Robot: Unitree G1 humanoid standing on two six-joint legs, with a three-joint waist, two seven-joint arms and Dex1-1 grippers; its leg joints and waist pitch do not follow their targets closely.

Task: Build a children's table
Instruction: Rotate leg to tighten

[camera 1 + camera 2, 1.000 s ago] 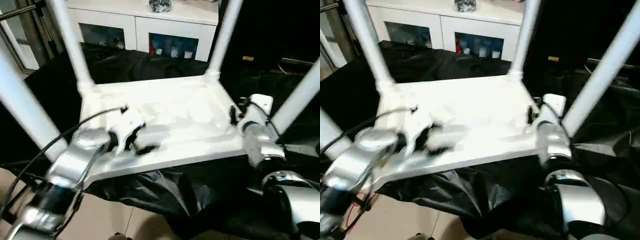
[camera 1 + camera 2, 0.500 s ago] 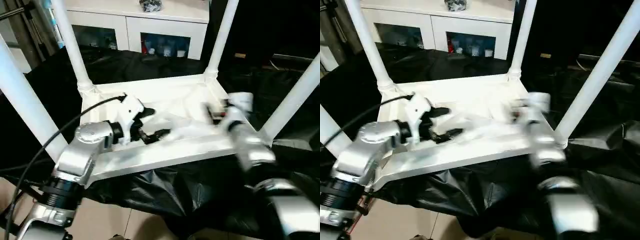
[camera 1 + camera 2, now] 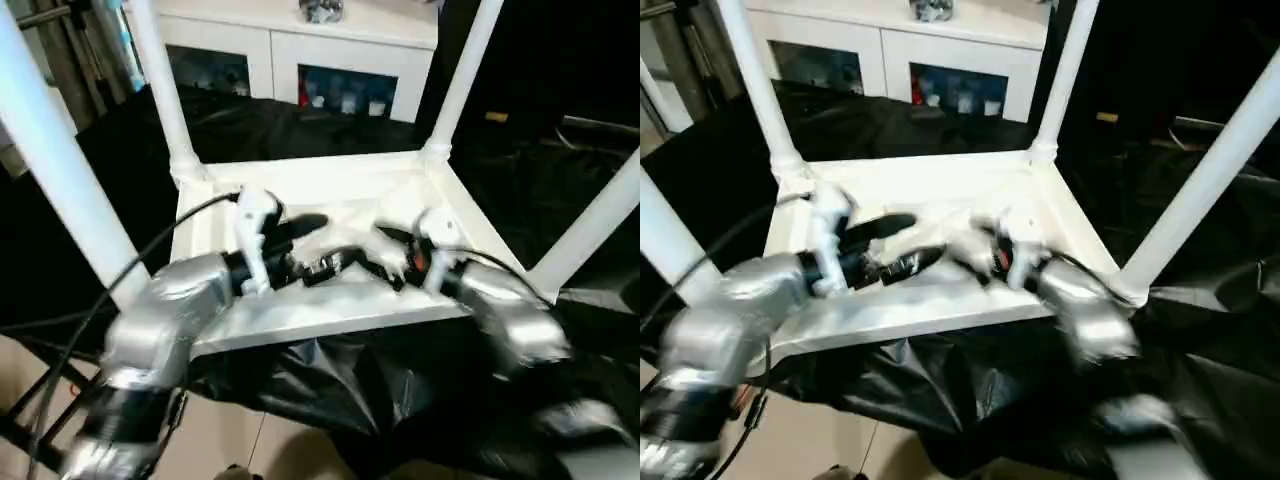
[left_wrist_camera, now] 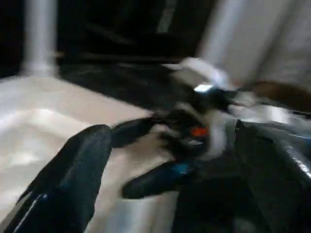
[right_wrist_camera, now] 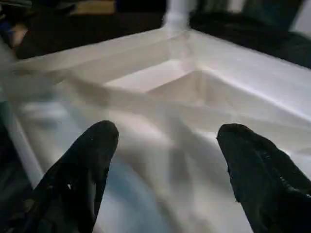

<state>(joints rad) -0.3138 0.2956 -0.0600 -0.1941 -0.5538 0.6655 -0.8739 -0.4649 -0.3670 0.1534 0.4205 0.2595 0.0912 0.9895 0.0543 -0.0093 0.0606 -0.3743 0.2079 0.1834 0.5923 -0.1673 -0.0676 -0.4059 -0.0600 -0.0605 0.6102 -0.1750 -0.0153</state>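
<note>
The children's table lies upside down: its white tabletop (image 3: 330, 190) shows its ribbed underside, and four white legs stand up from the corners, such as the far left leg (image 3: 165, 90) and the near right leg (image 3: 590, 220). My left gripper (image 3: 315, 245) hovers open over the middle of the underside, holding nothing. My right gripper (image 3: 385, 255) faces it from the right, open and empty, their fingertips close together. In the right wrist view my black fingers (image 5: 92, 160) spread wide over the white ribs (image 5: 165, 82). In the left wrist view, the right gripper (image 4: 194, 131) shows between my left fingers (image 4: 73, 179).
A black cloth (image 3: 330, 380) covers the surface under the tabletop and hangs over its front edge. A white cabinet (image 3: 290, 60) with glass doors stands behind. Tiled floor (image 3: 220, 440) shows at the lower left. A black cable (image 3: 180, 230) runs along my left forearm.
Both grippers have swung inward over the underside. The right one left the right edge near the near right leg and now meets the left one at the middle. The camera shifted slightly.
</note>
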